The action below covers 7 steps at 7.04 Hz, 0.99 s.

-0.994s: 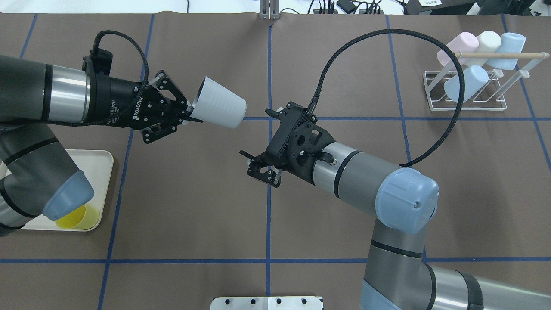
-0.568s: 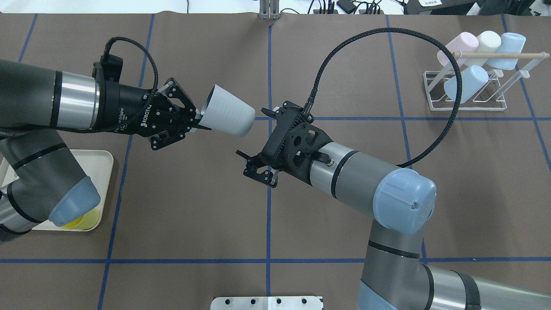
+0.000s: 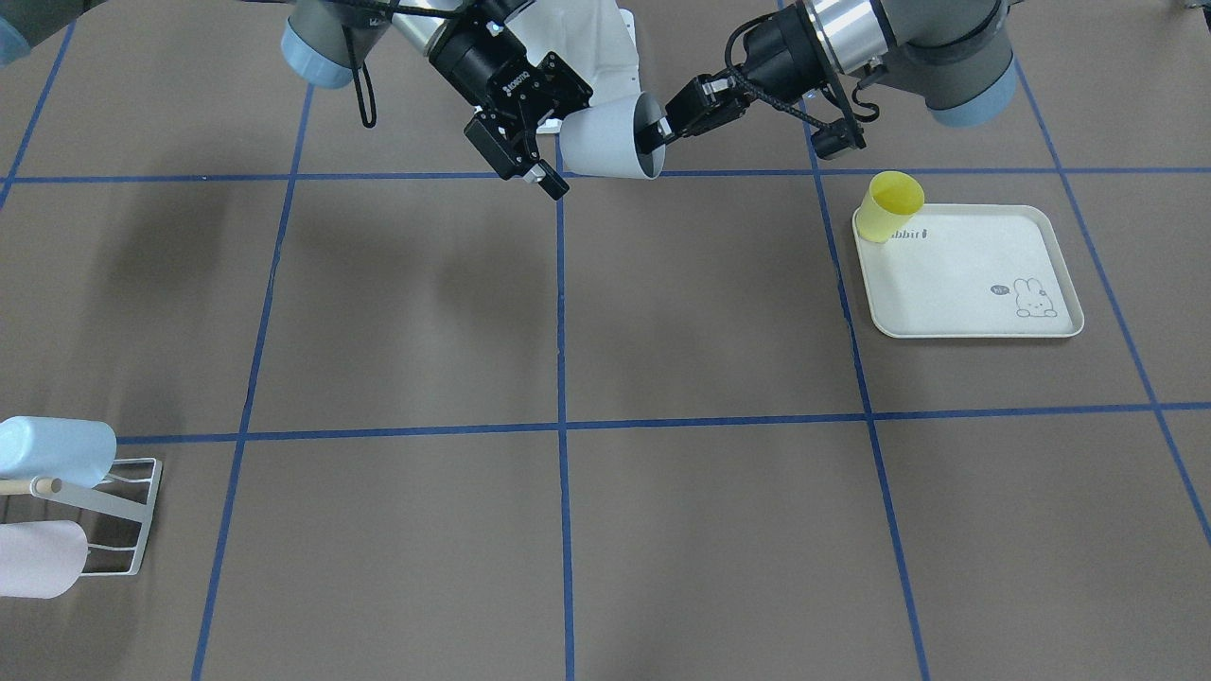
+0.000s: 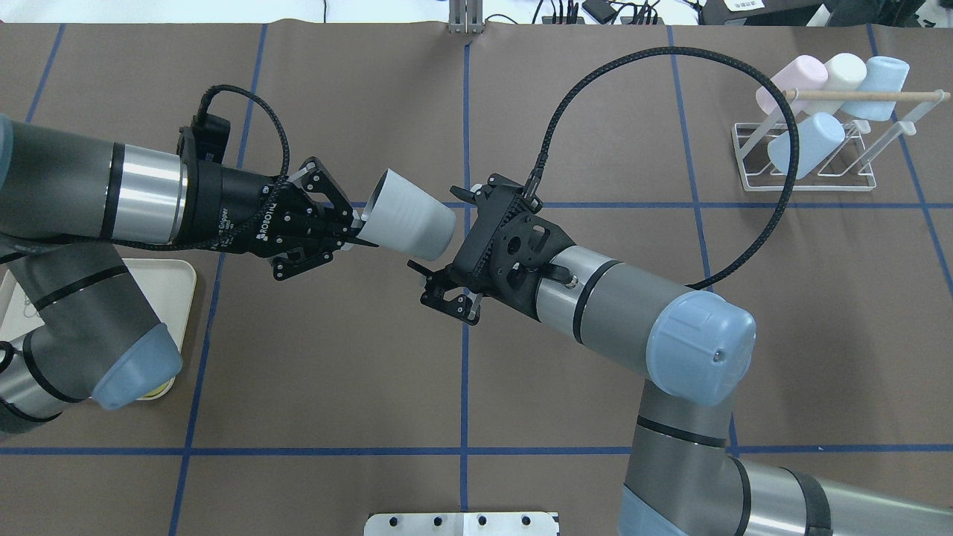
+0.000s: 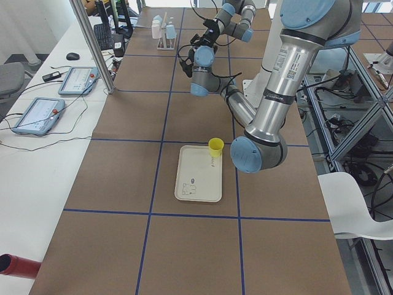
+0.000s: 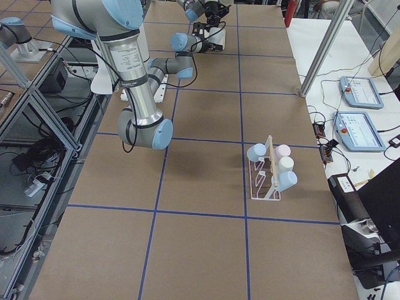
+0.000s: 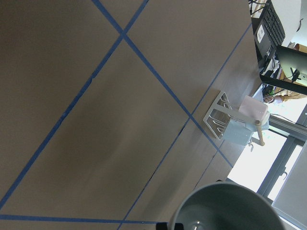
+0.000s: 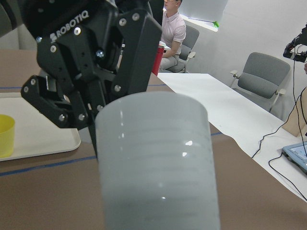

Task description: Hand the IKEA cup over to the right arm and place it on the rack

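The IKEA cup (image 4: 411, 219) is pale grey and hangs on its side above the table's middle. My left gripper (image 4: 359, 231) is shut on its rim, one finger inside the mouth. The cup's base points at my right gripper (image 4: 439, 232), which is open with its fingers on either side of that base and not closed on it. In the front-facing view the cup (image 3: 605, 142) sits between the left gripper (image 3: 662, 128) and the right gripper (image 3: 552, 144). The lower middle of the right wrist view is filled by the cup (image 8: 158, 158). The white wire rack (image 4: 744, 158) stands at the far right.
Pink, cream and two blue cups lie on the rack under its wooden rod (image 4: 864, 95). A cream rabbit-print tray (image 3: 965, 284) holds a yellow cup (image 3: 889, 208) on my left side. A black cable (image 4: 670, 53) loops above the right wrist. A person (image 8: 172, 28) sits beyond the table.
The left arm has carried the cup to the right and slightly toward me, bringing its base up to the right gripper's open fingers. The right gripper has barely moved.
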Each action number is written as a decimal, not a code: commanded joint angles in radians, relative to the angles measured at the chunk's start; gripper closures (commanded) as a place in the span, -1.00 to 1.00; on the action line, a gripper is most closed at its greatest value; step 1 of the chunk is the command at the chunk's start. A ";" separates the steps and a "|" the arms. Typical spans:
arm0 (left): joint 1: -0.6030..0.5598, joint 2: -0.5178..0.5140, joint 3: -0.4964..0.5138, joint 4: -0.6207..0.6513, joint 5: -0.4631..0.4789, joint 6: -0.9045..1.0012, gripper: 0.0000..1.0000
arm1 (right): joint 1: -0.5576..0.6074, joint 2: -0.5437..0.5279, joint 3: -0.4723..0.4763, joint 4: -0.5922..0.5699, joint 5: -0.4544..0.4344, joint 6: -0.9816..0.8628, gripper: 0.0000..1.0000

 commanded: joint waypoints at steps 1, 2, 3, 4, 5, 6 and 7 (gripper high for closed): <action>0.006 -0.001 0.004 0.001 0.002 0.000 1.00 | 0.000 -0.001 0.001 0.001 0.002 -0.001 -1.00; 0.006 -0.001 0.008 0.001 0.003 0.002 1.00 | 0.000 -0.001 0.004 0.001 -0.001 -0.001 -1.00; 0.008 -0.001 0.008 0.001 0.009 0.002 1.00 | 0.000 -0.001 0.004 0.001 -0.001 -0.001 -1.00; 0.012 -0.001 0.009 0.001 0.012 0.002 1.00 | 0.000 0.001 0.006 0.003 -0.003 -0.001 -1.00; 0.015 -0.001 0.009 0.001 0.017 0.002 1.00 | 0.000 0.001 0.006 0.004 -0.003 -0.002 -1.00; 0.015 -0.001 0.009 0.001 0.017 0.002 1.00 | 0.000 0.001 0.009 0.004 -0.004 -0.011 -1.00; 0.015 -0.001 0.009 0.001 0.017 0.002 1.00 | 0.000 0.001 0.011 0.004 -0.006 -0.022 -0.98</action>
